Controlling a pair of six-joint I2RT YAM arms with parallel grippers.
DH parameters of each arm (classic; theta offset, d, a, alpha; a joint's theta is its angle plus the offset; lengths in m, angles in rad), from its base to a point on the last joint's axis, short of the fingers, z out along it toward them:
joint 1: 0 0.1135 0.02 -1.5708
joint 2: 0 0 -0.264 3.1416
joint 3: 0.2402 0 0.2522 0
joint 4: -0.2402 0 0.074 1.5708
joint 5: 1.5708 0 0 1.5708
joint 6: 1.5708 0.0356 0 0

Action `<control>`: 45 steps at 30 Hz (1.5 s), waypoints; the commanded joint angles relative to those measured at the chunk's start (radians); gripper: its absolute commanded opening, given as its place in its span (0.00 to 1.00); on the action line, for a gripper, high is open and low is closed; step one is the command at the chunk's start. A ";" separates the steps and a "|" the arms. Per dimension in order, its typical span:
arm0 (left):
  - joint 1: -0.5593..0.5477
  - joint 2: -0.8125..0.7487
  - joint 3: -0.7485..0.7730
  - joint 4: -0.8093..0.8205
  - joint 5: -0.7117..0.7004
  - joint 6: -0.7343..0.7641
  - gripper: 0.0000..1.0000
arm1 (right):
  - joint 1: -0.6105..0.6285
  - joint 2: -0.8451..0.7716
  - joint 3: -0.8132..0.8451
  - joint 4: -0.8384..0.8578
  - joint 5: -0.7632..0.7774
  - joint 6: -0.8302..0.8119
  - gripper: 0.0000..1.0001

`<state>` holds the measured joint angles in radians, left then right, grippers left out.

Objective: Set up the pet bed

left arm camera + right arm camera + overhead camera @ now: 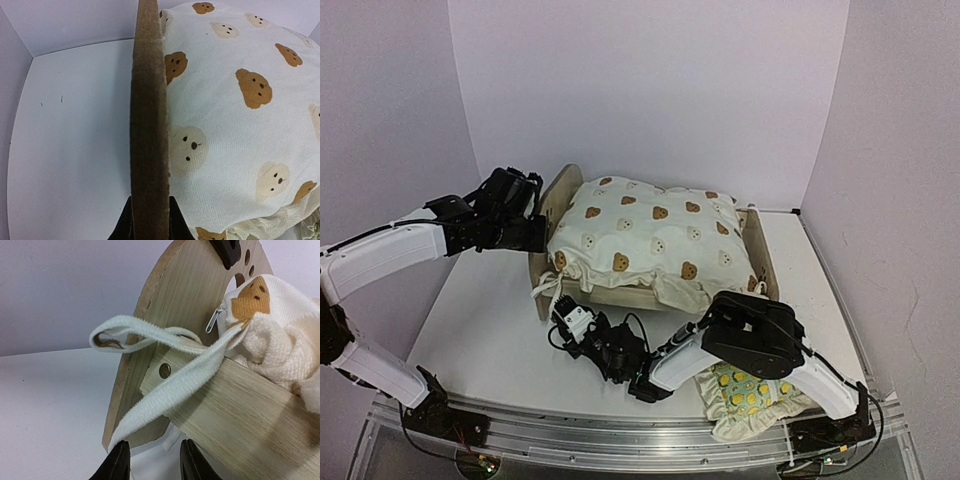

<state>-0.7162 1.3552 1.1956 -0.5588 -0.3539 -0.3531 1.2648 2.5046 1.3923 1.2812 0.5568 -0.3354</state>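
Bed [558,200] stands toward the tabletop's [490,320] back edge, cushion [650,235] on it. The left gripper [150,222] is clamped on the headboard [148,125]. The right gripper [152,460], fingers apart, sits beside a cushion tie [165,390] at the bed's near side.

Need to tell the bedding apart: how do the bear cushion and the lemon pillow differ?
The cushion is cream with bear faces; the pillow is green with yellow lemons. The cushion fills the pet bed; the pillow lies outside it, under the right arm. The cushion looks larger. Both are soft fabric.
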 commanded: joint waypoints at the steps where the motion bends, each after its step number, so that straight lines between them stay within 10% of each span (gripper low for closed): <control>1: -0.020 -0.029 0.158 0.085 0.098 0.051 0.00 | -0.001 0.054 0.054 0.035 0.083 -0.049 0.35; 31: -0.022 -0.031 0.235 0.056 0.163 0.036 0.00 | -0.005 0.190 0.294 0.035 0.231 -0.222 0.35; 45: -0.022 -0.014 0.300 0.041 0.173 0.037 0.00 | -0.017 0.208 0.285 0.035 0.188 -0.173 0.57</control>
<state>-0.7174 1.3949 1.3607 -0.7183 -0.2714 -0.3347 1.2590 2.6829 1.6428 1.2787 0.7562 -0.5194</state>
